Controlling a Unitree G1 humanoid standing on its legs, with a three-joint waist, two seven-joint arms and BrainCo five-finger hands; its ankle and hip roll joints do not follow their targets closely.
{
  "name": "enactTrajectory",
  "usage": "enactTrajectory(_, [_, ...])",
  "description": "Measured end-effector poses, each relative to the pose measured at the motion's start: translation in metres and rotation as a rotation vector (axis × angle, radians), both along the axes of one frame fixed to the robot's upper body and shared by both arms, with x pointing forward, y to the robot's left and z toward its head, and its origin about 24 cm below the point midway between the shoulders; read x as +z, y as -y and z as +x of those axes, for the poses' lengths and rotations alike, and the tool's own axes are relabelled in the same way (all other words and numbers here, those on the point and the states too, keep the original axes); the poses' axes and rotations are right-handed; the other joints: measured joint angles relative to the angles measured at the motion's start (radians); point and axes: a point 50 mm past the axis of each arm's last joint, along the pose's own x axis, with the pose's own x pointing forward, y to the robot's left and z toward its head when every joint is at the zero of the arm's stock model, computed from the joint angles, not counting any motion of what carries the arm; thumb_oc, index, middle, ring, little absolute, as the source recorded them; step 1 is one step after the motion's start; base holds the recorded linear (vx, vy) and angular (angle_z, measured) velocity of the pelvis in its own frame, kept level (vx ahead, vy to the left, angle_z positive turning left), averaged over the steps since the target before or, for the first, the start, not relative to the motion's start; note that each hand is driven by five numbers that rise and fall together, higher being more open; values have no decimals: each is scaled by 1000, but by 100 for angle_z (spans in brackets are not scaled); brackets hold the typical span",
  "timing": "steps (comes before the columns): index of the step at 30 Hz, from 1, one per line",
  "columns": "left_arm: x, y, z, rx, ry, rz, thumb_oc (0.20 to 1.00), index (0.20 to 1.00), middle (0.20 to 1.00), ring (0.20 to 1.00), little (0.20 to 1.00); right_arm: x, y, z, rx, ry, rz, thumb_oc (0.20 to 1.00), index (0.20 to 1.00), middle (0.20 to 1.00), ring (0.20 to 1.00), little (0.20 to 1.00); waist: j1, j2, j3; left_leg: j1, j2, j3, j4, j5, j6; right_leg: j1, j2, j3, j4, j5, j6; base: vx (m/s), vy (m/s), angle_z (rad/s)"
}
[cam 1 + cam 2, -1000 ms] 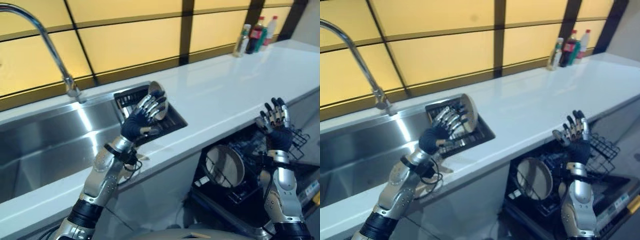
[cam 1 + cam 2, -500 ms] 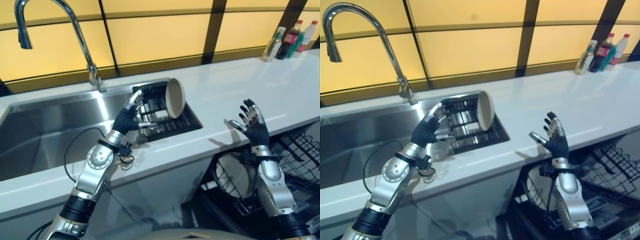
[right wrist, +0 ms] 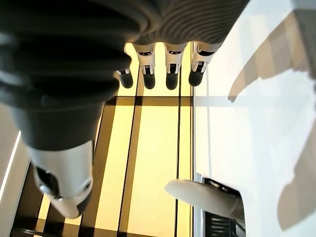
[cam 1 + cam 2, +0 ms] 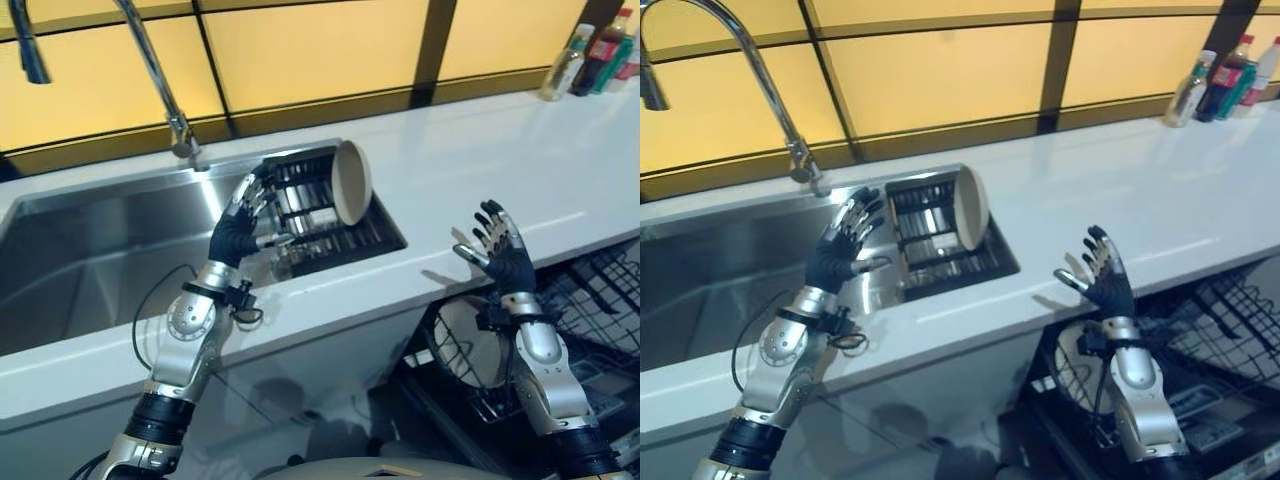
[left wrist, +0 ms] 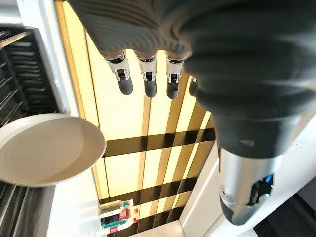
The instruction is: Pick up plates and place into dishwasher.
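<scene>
Reaching toward the sink rack (image 4: 315, 205), my left hand (image 4: 240, 218) hovers with fingers spread and empty, just left of the cream plate (image 4: 351, 182) that stands on edge at the rack's right end. My right hand (image 4: 497, 248) is raised over the near edge of the white worktop (image 4: 480, 160), likewise splayed and holding nothing. Below it the dishwasher rack (image 4: 590, 300) stands pulled out, one plate already inside (image 4: 470, 345). Step in hand, as I judge it — the pick-up; next I must close on the plate's rim. Bottles (image 4: 590, 58) at the far right — labels unreadable.
</scene>
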Motion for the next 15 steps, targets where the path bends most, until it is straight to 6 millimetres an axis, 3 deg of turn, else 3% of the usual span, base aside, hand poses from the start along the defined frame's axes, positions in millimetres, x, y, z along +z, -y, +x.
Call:
enactTrajectory(5, [1,2,2,-10,-7,11,1000,1000,1000,1000,1000,-6,-4,0,-11,-2,82,1000,1000,1000,1000,1000,-3,-3,3,10,-20,9,-3,4,12,-14,-30,-6,57,-19,15,-65,155,7])
enactTrajectory(10, [1,2,8,-11,-15,71,1000,1000,1000,1000,1000,-12,-2,-6,-22,-24,87,1000,1000,1000,1000,1000,-14,-19,16,10,-28,6,38,-18,31,-117,-54,27,293,-41,52,36,10,11])
enactTrajectory(13, [2,-1,9,-4,-16,87,1000,1000,1000,1000,1000,-14,-4,-7,-12,-27,96,1000,1000,1000,1000,1000,-22,-61,-3,-17,-36,4,48,-15,25,-97,-52,70,127,-34,45,113,-114,9])
enactTrajectory(15, [0,1,9,-10,-30,89,1000,1000,1000,1000,1000,-13,0,-7,-19,-20,107,1000,1000,1000,1000,1000,-28,-65,-2,-30,-22,12,60,-16,20,-90,-39,65,114,-17,32,117,-121,20])
